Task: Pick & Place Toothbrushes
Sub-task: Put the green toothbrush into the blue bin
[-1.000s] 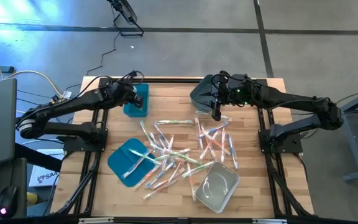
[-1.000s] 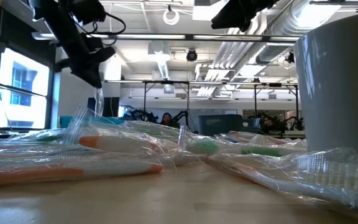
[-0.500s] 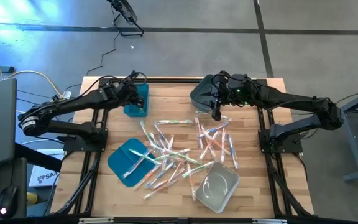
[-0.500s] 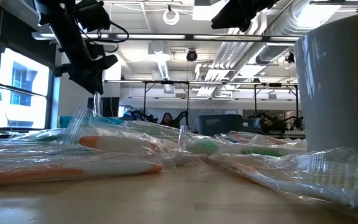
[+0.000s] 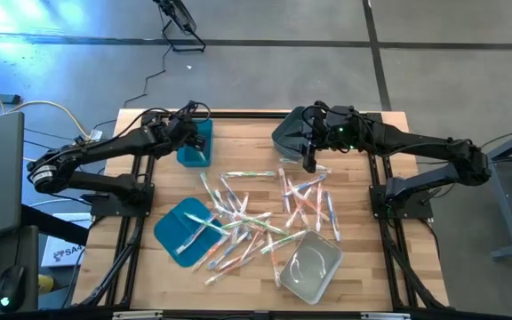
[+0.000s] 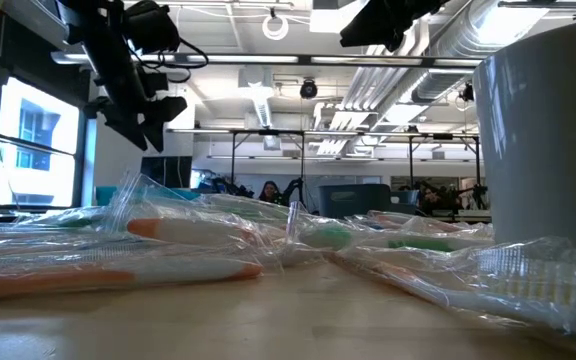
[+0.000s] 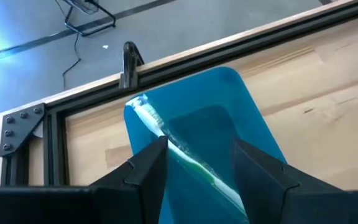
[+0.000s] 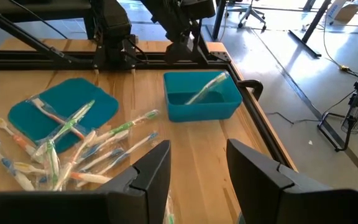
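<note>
one toothbrush (image 7: 185, 158) in teal bin (image 7: 253, 124), beneath open left gripper (image 7: 197, 168).

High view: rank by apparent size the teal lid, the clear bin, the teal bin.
1. teal lid and clear bin: look about alike, so unranked.
2. teal bin: clearly smallest, partly covered by the left gripper.
</note>
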Available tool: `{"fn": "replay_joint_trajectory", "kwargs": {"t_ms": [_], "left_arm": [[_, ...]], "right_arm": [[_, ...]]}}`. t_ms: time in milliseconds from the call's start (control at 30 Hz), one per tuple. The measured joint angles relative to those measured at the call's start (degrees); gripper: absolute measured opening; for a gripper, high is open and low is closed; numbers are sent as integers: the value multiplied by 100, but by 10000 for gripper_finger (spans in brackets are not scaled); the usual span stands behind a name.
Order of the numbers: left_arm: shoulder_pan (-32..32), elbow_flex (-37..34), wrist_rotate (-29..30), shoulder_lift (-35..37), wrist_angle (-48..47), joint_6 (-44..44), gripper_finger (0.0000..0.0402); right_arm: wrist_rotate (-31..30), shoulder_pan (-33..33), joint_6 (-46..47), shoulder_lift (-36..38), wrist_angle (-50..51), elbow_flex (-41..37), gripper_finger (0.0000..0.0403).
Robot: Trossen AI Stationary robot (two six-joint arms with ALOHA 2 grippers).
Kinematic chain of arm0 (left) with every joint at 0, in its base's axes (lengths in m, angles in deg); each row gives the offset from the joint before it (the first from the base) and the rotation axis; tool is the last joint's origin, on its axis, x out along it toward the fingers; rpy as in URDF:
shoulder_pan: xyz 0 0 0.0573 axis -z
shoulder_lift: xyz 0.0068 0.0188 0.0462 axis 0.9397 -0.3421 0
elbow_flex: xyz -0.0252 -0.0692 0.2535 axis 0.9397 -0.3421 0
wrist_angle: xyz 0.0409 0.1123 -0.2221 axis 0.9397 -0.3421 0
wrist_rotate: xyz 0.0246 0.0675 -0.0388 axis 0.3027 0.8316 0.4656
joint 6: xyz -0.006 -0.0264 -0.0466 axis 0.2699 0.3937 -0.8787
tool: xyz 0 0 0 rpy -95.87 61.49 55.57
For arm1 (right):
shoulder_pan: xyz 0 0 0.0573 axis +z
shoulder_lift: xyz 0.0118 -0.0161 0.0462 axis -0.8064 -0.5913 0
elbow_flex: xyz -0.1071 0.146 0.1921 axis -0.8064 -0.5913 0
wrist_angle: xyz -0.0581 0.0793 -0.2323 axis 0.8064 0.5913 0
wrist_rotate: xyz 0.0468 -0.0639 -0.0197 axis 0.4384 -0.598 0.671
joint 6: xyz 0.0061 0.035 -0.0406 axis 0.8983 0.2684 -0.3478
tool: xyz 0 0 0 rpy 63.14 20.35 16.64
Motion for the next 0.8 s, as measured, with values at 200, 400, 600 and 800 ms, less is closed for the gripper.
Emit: {"fn": "replay_joint_trajectory", "kwargs": {"t_ms": [200, 400, 600, 800], "left_arm": [[0, 0, -2, 4, 146, 234, 168], [2, 1, -167, 7, 411, 914, 168], [10, 2, -163, 9, 450, 1290, 144], [361, 2, 184, 61, 446, 1465, 81]], "right_arm": [[-2, -2, 0, 0, -26, 0, 148], [0, 0, 0, 0, -62, 0, 148], [11, 0, -25, 0, -57, -2, 148], [0, 0, -61, 0, -56, -2, 147]]}}
